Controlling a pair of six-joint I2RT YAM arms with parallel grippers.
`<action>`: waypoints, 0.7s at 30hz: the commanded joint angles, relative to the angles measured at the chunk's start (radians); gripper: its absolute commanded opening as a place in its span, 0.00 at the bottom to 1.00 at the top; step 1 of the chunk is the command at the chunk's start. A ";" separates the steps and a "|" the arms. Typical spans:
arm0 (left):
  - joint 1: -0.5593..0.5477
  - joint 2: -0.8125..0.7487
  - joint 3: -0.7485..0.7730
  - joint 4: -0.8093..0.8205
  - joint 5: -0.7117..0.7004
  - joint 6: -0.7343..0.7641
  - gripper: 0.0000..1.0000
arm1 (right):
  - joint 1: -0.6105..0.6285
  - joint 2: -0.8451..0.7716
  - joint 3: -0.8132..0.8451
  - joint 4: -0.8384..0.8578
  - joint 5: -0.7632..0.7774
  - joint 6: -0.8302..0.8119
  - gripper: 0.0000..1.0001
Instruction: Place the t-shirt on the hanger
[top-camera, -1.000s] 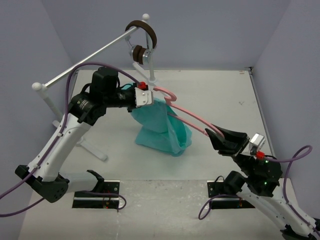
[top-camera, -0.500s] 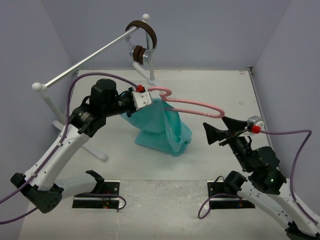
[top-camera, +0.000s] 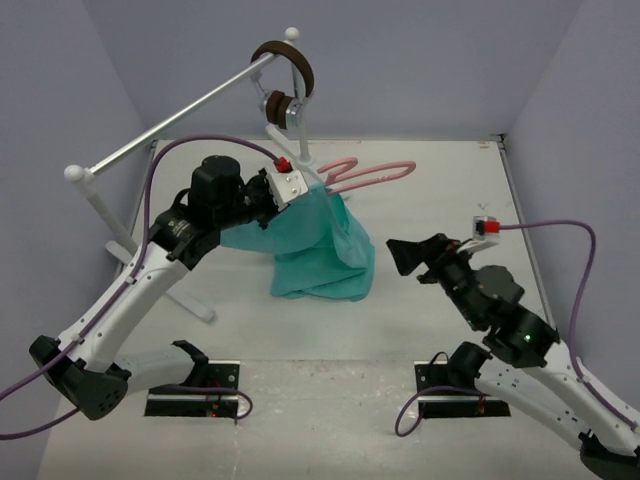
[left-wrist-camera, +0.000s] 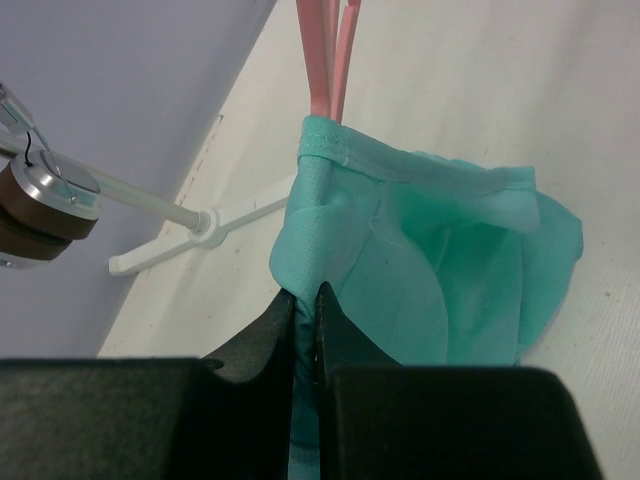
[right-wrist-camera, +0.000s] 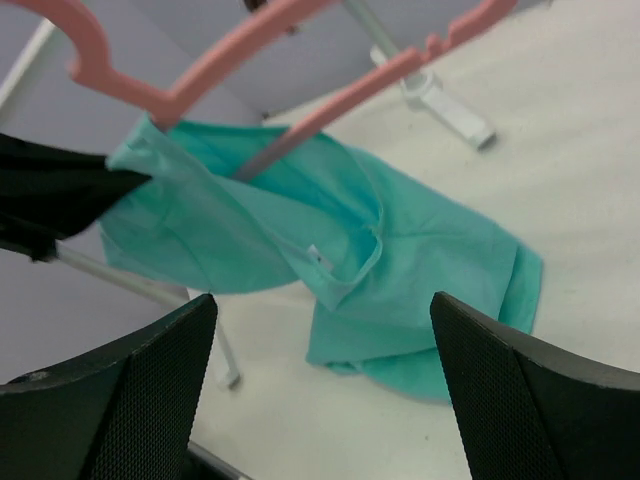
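Observation:
The teal t-shirt (top-camera: 325, 250) hangs from my left gripper (top-camera: 292, 186), its lower part bunched on the table. In the left wrist view the jaws are shut on a fold of the t-shirt (left-wrist-camera: 430, 270). The pink hanger (top-camera: 368, 172) sticks out of the shirt's top edge toward the right, part of it hidden inside the fabric; it also shows in the left wrist view (left-wrist-camera: 328, 60). My right gripper (top-camera: 405, 258) is open and empty, to the right of the shirt and apart from it. Its view shows the hanger (right-wrist-camera: 250, 42) above the t-shirt (right-wrist-camera: 420, 270).
A silver rail (top-camera: 170, 125) on a white stand (top-camera: 190, 298) runs along the back left. Brown headphones (top-camera: 285, 75) hang at its far end. The stand's white foot (left-wrist-camera: 200, 225) lies close behind the shirt. Grey walls close in the table.
My right gripper has let go of the hanger and drawn back left, open. The hanger has swung up toward the back. My left gripper has come down slightly with the shirt.

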 joint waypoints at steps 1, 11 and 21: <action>0.000 -0.049 -0.003 0.092 0.046 -0.038 0.00 | 0.005 0.241 -0.028 0.236 -0.173 0.064 0.88; 0.000 -0.107 -0.018 0.121 0.121 -0.093 0.00 | 0.003 0.621 0.027 0.432 -0.168 0.062 0.64; 0.001 -0.139 -0.045 0.152 0.082 -0.107 0.00 | 0.003 0.529 -0.077 0.496 -0.234 0.038 0.68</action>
